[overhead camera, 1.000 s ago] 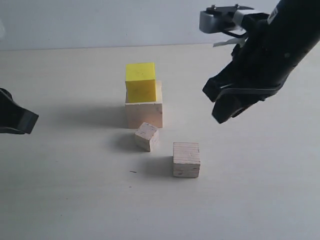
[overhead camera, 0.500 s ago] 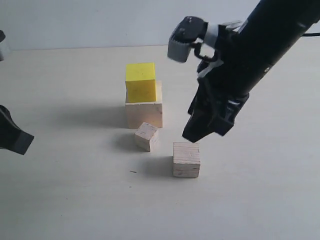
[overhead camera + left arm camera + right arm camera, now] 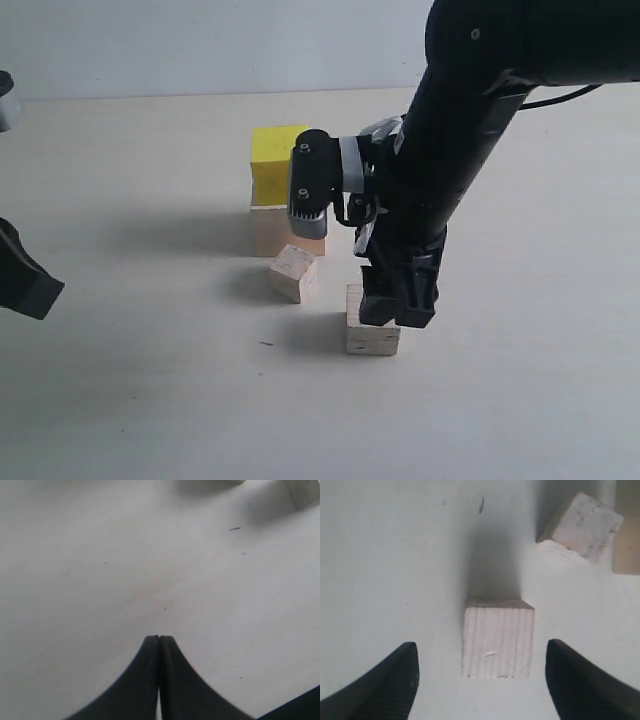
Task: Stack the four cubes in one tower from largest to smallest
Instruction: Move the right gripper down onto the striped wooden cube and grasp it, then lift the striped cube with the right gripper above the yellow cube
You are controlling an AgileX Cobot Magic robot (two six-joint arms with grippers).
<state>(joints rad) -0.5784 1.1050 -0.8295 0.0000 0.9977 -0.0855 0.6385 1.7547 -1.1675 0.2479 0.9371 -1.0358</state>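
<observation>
The yellow cube (image 3: 272, 162) sits on the largest pale wood cube (image 3: 270, 230) at the table's middle. In front of them lies the smallest cube (image 3: 293, 272), turned at an angle. The layered-grain wood cube (image 3: 371, 336) (image 3: 497, 637) rests on the table further forward and to the right. My right gripper (image 3: 395, 308) (image 3: 480, 652) hangs just above that cube, open, with a finger on each side of it and not touching. My left gripper (image 3: 25, 280) (image 3: 159, 638) is shut and empty at the far left, over bare table.
The table top (image 3: 150, 380) is pale and bare around the cubes. The right arm (image 3: 470, 120) hides part of the largest cube and the table behind it. A small dark speck (image 3: 265, 344) lies in front of the smallest cube.
The right arm has swung down and leftward from the upper right to just above the layered-grain cube, and its jaws have spread wider. The left gripper has barely shifted.
</observation>
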